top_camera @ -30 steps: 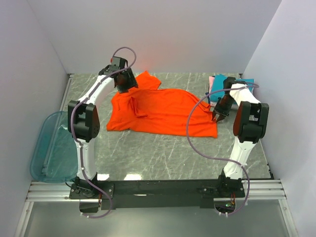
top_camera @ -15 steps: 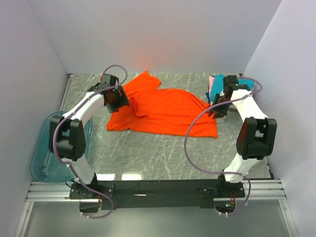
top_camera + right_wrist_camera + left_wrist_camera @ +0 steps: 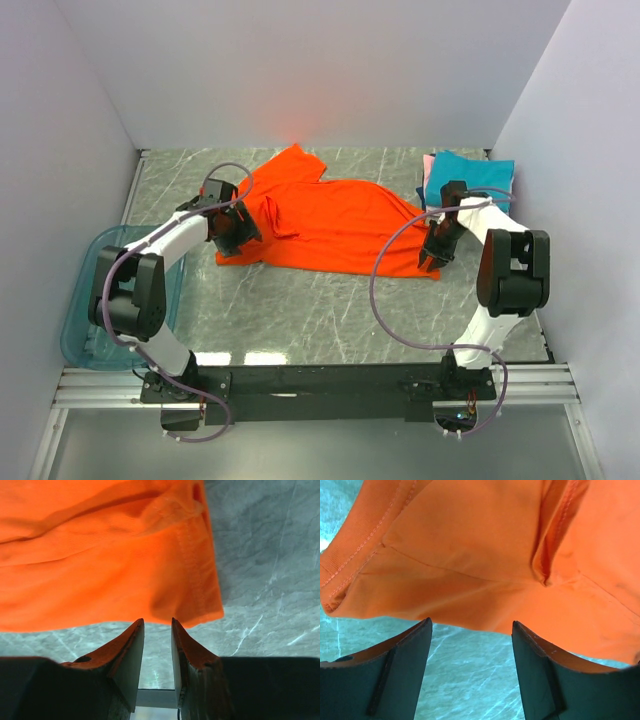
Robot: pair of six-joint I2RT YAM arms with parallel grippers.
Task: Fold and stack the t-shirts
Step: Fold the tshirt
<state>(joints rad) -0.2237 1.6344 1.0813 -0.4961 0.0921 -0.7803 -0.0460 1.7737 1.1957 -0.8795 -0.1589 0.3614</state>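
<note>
Top view: noted orange-red t-shirt (image 3: 330,220) spread unfolded across middle of desk (image 3: 320,310), one sleeve up toward back wall, fabric rucked near L side. Logged teal folded t-shirt (image 3: 475,175) at far R corner of desk, w/ pink folded t-shirt (image 3: 429,165) peeking out along its L edge; both well apart from near edge. Can't make out any other shirt in that stack. Spotted translucent blue-green bin (image 3: 85,330) off L side of desk, beside L arm.

Placed left gripper (image 3: 228,232) low at L edge of orange-red t-shirt, near bottom-L corner. Via L wrist cam: left gripper (image 3: 472,645) spread wide, nothing between the fingers (image 3: 400,670), tips just short of cloth edge. Seen there: orange-red t-shirt (image 3: 485,555) w/ stitched hem at L and a fold crease at R, bare marbled desk (image 3: 465,680) below it.

Placed right gripper (image 3: 433,255) at bottom-R corner of orange-red t-shirt, down close to desk. Via R wrist cam: right gripper (image 3: 157,645) narrow, only a slim gap, nothing pinched. Corner hem of orange-red t-shirt (image 3: 100,555) just ahead of the tips; touching or not, can't tell. Bare grey desk (image 3: 270,555) to R of corner.
</note>
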